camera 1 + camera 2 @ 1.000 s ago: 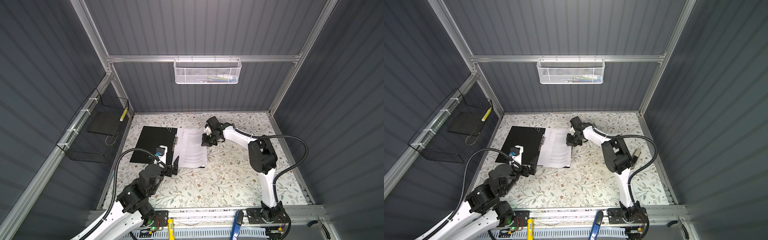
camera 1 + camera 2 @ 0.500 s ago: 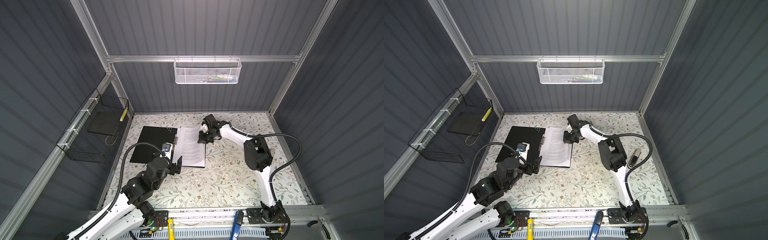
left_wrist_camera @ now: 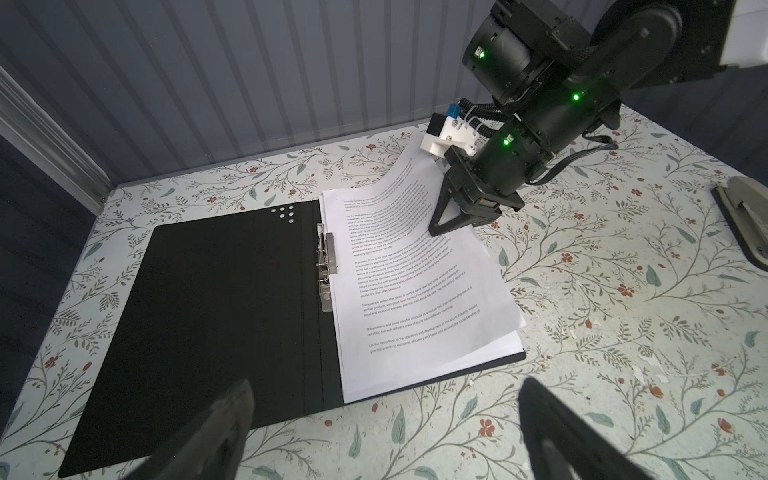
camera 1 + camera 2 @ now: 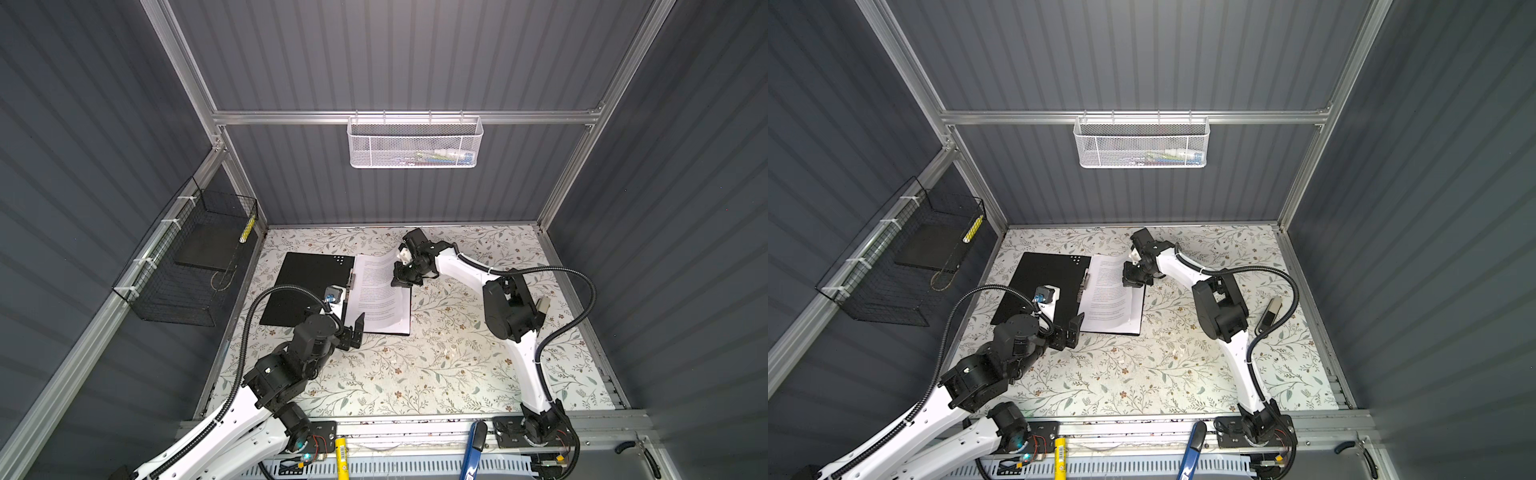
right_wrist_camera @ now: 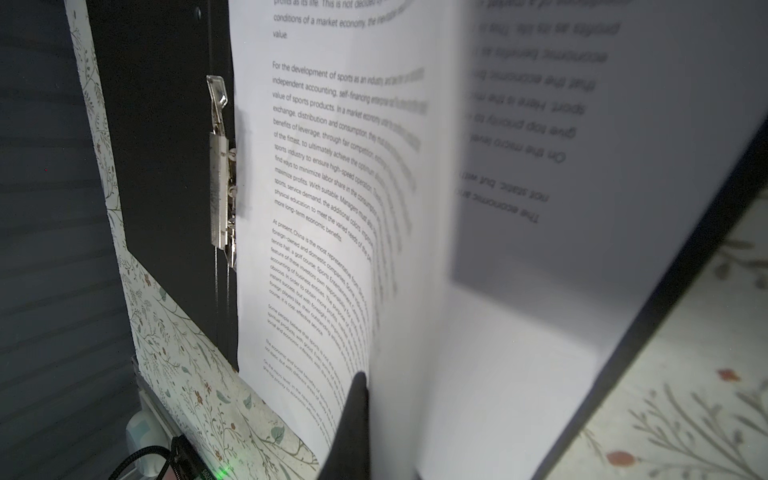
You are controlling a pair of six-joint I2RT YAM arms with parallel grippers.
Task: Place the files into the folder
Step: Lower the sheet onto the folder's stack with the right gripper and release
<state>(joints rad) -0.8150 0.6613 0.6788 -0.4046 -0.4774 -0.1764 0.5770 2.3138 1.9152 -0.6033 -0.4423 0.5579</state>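
Note:
The folder (image 4: 307,286) (image 4: 1042,286) lies open and flat on the floral table, black inside up, with a metal clip (image 3: 326,266) (image 5: 220,166) at its spine. The files (image 4: 378,299) (image 4: 1108,299) (image 3: 415,299) (image 5: 316,208), white printed sheets, rest on its right half. My right gripper (image 4: 401,280) (image 4: 1131,280) (image 3: 440,220) (image 5: 365,399) is shut on the far right edge of the top sheets, which curl up off the stack. My left gripper (image 4: 355,332) (image 4: 1073,330) (image 3: 384,399) hangs open and empty just off the folder's near edge.
A grey stapler-like tool (image 3: 744,220) (image 4: 1271,311) lies on the table right of the right arm. On the left wall hangs a black wire basket (image 4: 187,266), and on the back wall a white mesh basket (image 4: 415,141). Yellow (image 4: 340,453) and blue (image 4: 473,449) tools sit on the front rail.
My right gripper has moved left with the top sheets, bringing them closer to the folder's spine. My left arm has shifted slightly near the folder's front edge, still open.

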